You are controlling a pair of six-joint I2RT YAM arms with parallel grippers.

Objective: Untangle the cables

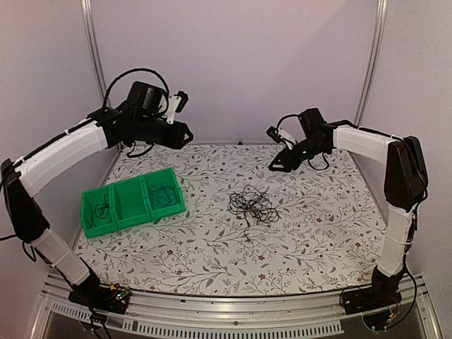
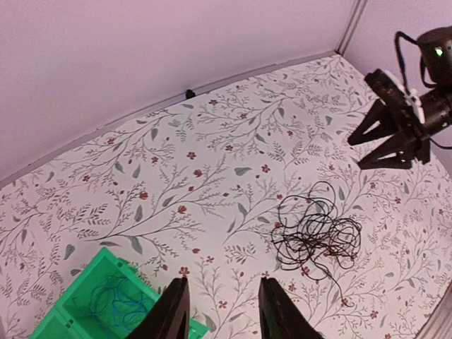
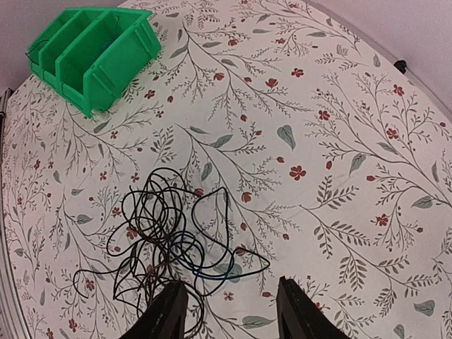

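From above, I see the tangled cables [image 1: 253,205] lying on the counter [image 1: 325,233], well apart from my raised left tool [image 1: 185,134] and right tool [image 1: 277,166]. Left wrist: jaws partly open and empty, tangle ahead to the right. Right wrist: jaws likewise parted and empty, tangle ahead, leftward.

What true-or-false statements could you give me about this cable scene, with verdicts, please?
1. The black tangle of cables lies on the table, outside the green bin. True.
2. The right claw is gripping the tangle. False: it hangs above it, open and empty.
3. The green bin has three compartments. True.
4. Every compartment of the bin is empty. False: a blue wire lies in the end compartment nearest the tangle.
5. The left claw holds nothing. True.
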